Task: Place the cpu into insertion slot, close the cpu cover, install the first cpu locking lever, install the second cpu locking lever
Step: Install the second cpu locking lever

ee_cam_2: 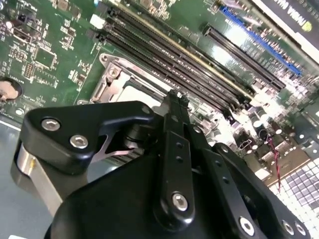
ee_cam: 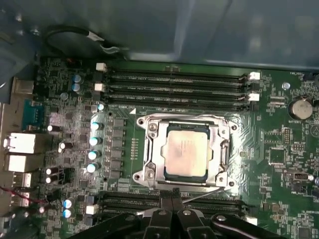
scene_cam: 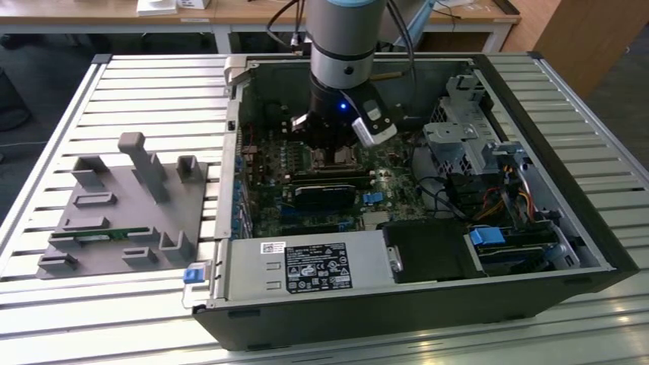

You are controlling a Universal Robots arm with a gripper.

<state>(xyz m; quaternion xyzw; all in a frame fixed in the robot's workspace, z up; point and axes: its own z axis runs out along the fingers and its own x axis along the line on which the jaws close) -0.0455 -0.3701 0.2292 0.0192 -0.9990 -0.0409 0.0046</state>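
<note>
In the first wrist view the cpu (ee_cam: 186, 151), a dull silver square, lies flat in the insertion slot (ee_cam: 211, 164). The cpu cover (ee_cam: 152, 149), a silvery frame, lies down around it. A thin wire lever (ee_cam: 205, 193) slants along the cover's edge nearest my fingers. My gripper (ee_cam: 172, 205) is shut, black fingers pressed together just off that edge, with nothing seen between them. The second wrist view has the gripper (ee_cam_2: 174, 98) tips beside the cover (ee_cam_2: 112, 74) and the pale cpu (ee_cam_2: 142, 93). In the exterior view the gripper (scene_cam: 330, 156) hangs low over the motherboard.
Memory slots (ee_cam: 174, 82) run on one side of the socket and further slots (ee_cam: 219, 203) on the other. Capacitors (ee_cam: 93, 140), rear ports (ee_cam: 20, 147) and a coin battery (ee_cam: 301, 107) surround it. The open case (scene_cam: 598, 251) holds a power supply (scene_cam: 304, 266); a grey fixture (scene_cam: 121, 205) lies at the exterior view's left.
</note>
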